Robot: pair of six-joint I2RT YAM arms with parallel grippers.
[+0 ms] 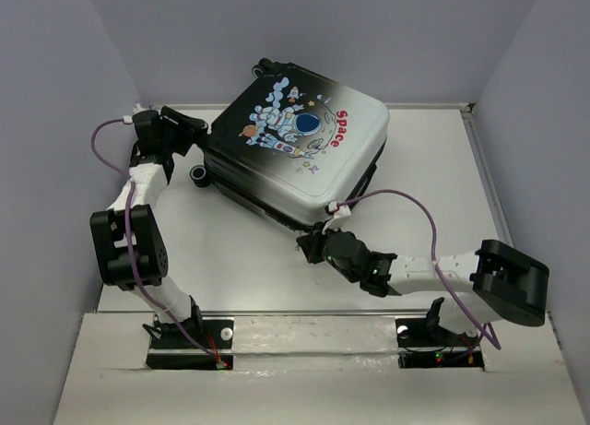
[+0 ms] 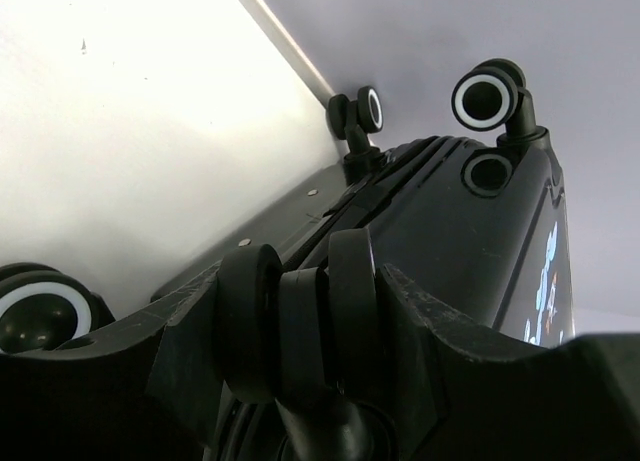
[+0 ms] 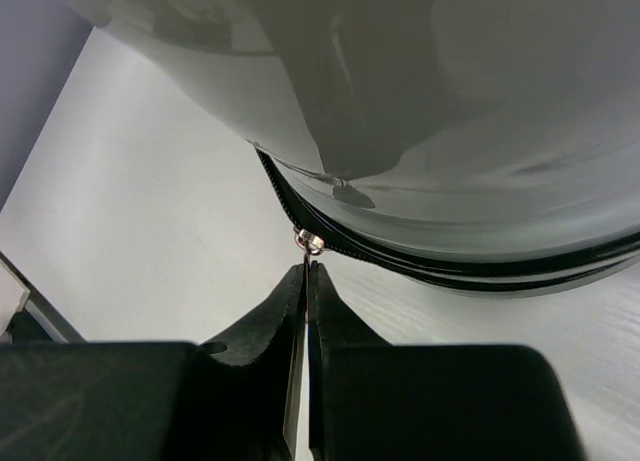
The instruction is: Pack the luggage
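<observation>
The luggage [image 1: 295,148] lies closed and flat at the back of the table, astronaut print and red "Space" facing up. My left gripper [image 1: 195,133] is at its left corner. In the left wrist view the left gripper [image 2: 300,286] has its fingers [image 2: 185,351] pressed on both sides of a black twin caster wheel [image 2: 300,321]. My right gripper [image 1: 315,243] is at the luggage's near edge. In the right wrist view the right gripper [image 3: 307,273] is shut on the small metal zipper pull [image 3: 313,244] of the black zipper [image 3: 420,266].
Other luggage wheels show: one [image 2: 488,98] and one [image 2: 365,111] at the far end, one [image 2: 35,316] at the lower left. Grey walls [image 1: 55,93] enclose the white table [image 1: 240,259] on three sides. A purple cable [image 1: 415,213] loops over the right arm.
</observation>
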